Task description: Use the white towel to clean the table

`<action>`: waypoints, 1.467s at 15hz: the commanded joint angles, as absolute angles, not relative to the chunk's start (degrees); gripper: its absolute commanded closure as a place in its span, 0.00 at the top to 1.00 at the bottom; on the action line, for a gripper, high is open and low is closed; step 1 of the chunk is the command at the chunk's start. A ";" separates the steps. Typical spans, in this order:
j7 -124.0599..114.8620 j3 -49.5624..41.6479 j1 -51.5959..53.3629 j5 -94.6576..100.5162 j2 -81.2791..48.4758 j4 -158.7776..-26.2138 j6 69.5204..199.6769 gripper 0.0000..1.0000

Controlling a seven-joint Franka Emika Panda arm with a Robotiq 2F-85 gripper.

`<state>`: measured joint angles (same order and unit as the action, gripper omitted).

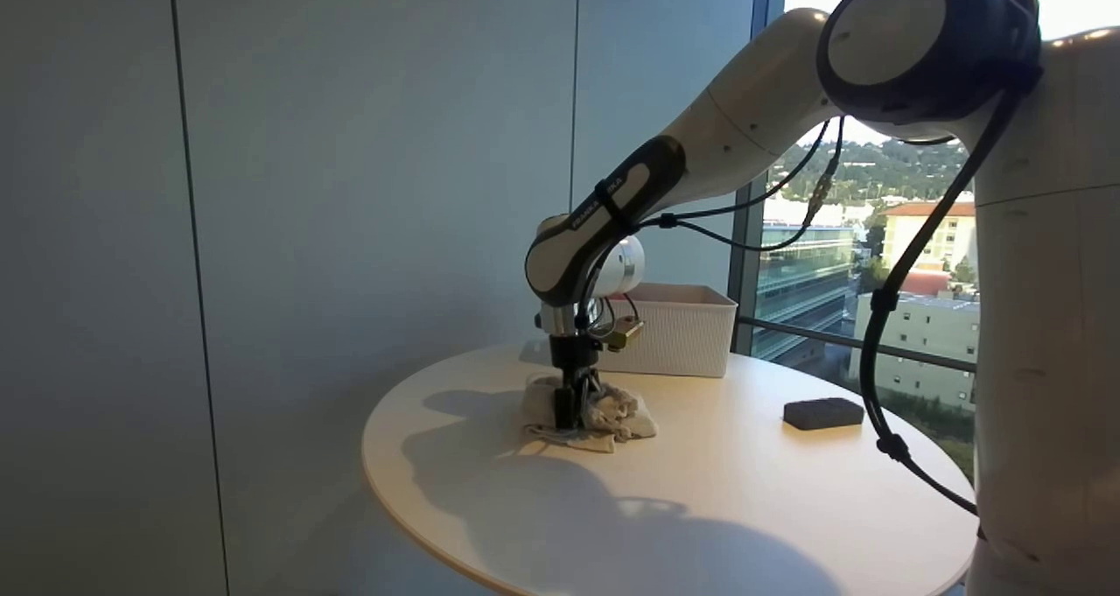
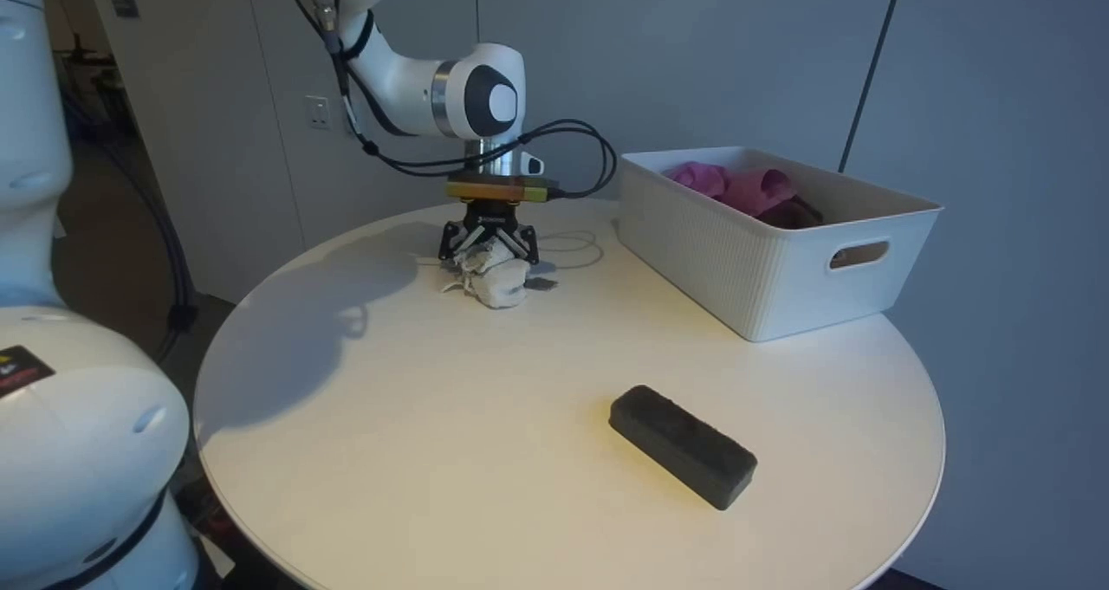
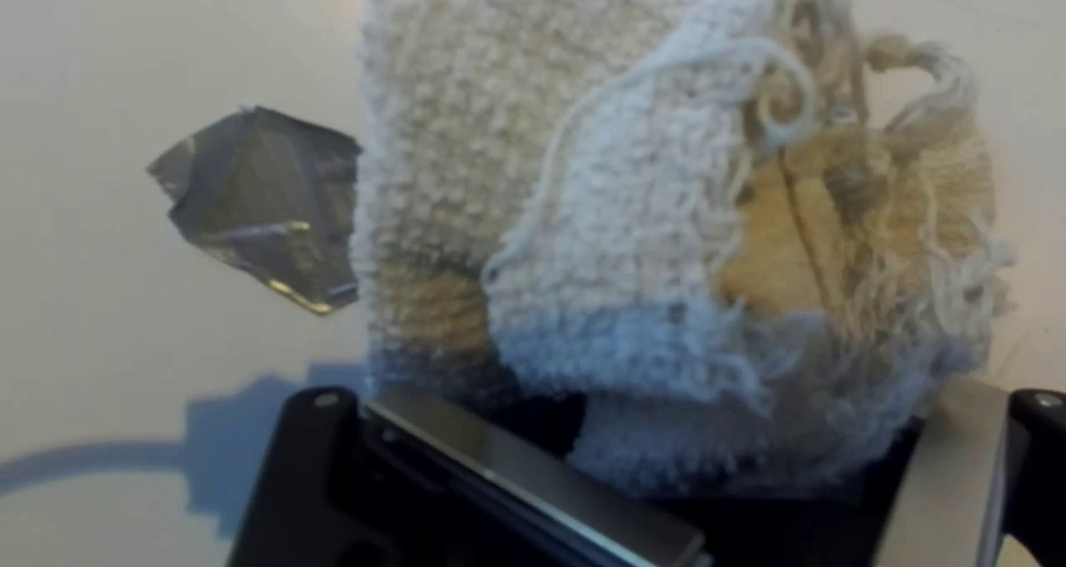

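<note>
The white towel lies bunched up on the round white table, in both exterior views (image 1: 623, 414) (image 2: 502, 285). The table's bare top shows in an exterior view (image 2: 416, 451). In the wrist view the towel (image 3: 533, 134) has frayed edges and yellowish-brown patches. My gripper (image 2: 489, 256) points straight down over the towel at table height. Its fingers stand wide apart, one on each side of the cloth, also in the wrist view (image 3: 679, 400). The fingertips are partly hidden by the cloth. A shiny grey scrap (image 3: 266, 209) lies beside the towel, partly under its edge.
A white ribbed box (image 2: 693, 243) (image 1: 678, 338) with pink cloth (image 2: 754, 191) inside stands near the table's edge; it also shows behind the gripper. A dark grey block (image 2: 680, 447) lies on the table, away from the towel. A wall stands behind the table.
</note>
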<state>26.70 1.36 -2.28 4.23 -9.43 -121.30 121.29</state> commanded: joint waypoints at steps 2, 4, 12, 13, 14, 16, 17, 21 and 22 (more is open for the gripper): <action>26.33 0.93 -2.77 1.99 -7.53 -121.22 121.27 0.41; 25.93 0.68 -2.91 1.69 -8.46 -120.42 120.12 0.45; 21.45 0.25 -2.37 5.10 -2.35 -124.33 127.83 0.17; 20.44 0.04 -2.43 5.94 -0.75 -124.87 129.37 0.16; 19.47 -0.26 -2.58 6.57 0.95 -125.15 130.55 0.17; 17.45 -1.09 -2.96 7.81 3.93 -124.82 132.06 0.17; 16.36 -1.56 -3.12 8.69 5.20 -124.35 132.85 0.17; 12.16 -2.70 -3.88 14.25 9.56 -123.98 138.56 0.16; 11.01 -2.99 -4.35 15.57 9.57 -122.44 139.66 0.17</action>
